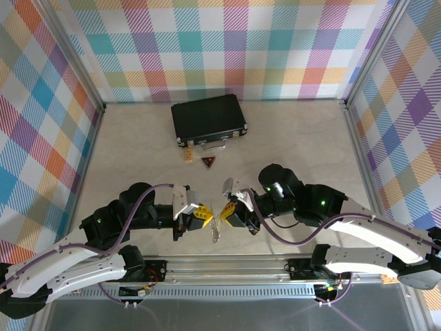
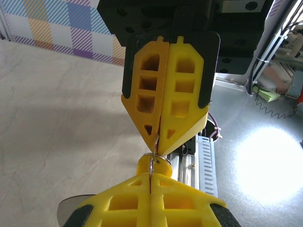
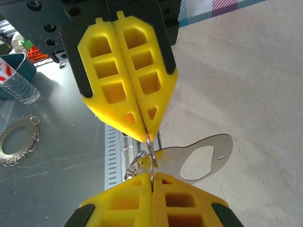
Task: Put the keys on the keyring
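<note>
keyring (image 1: 217, 232) hangs in the air between the two grippers, high over the near edge of the table (image 1: 138, 145) and just in front of the arm bases. in the right wrist view it is a thin silver wire ring that stands upright, and a flat silvery plate (image 3: 210, 150) with a big hole hangs from it to the right side. the left gripper (image 1: 206, 219) is closed completely, its yellow fingers (image 3: 109, 71) are pressed together, and its pointed tip pinches the ring from one side. the right gripper (image 1: 227, 207) is closed completely too, and it pinches the same ring from the opposite side, so the two tips point at each other with only the small ring between them. in the left wrist view something small, round and yellow sits right behind the ring at the tip of the left gripper; i cannot tell if it is a part of the fingertip or another thing. the key (image 1: 188, 157), very tiny with a yellowish head, lies flat on the table well apart from the grippers and from the keyring. it is just in front of the black case (image 1: 209, 118), near the silver handle (image 1: 210, 145) of the case, and beside a dark triangular tag (image 1: 208, 163) with a red mark. the case is closed and lies near the checked back wall (image 1: 220, 48).
</note>
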Action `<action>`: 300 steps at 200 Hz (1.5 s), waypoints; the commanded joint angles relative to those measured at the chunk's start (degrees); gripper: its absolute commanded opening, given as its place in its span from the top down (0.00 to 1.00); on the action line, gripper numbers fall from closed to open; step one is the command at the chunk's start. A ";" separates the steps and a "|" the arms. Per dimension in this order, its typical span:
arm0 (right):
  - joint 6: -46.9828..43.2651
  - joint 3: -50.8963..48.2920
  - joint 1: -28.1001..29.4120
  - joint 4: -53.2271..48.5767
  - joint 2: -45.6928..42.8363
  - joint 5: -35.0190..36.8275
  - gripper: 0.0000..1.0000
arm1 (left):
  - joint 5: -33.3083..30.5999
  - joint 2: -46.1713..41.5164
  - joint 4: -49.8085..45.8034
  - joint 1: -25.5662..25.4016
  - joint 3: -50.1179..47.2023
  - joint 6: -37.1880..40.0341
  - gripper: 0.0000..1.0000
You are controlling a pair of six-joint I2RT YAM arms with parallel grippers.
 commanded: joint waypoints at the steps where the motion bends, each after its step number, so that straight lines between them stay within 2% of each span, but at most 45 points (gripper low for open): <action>1: -1.07 1.05 0.32 0.21 -0.75 0.15 1.00 | 0.09 -0.44 2.45 -0.53 0.60 0.00 1.00; 300: 0.01 0.66 0.36 3.63 0.84 -1.04 1.00 | -0.54 -0.71 4.53 -0.47 -0.69 -0.79 1.00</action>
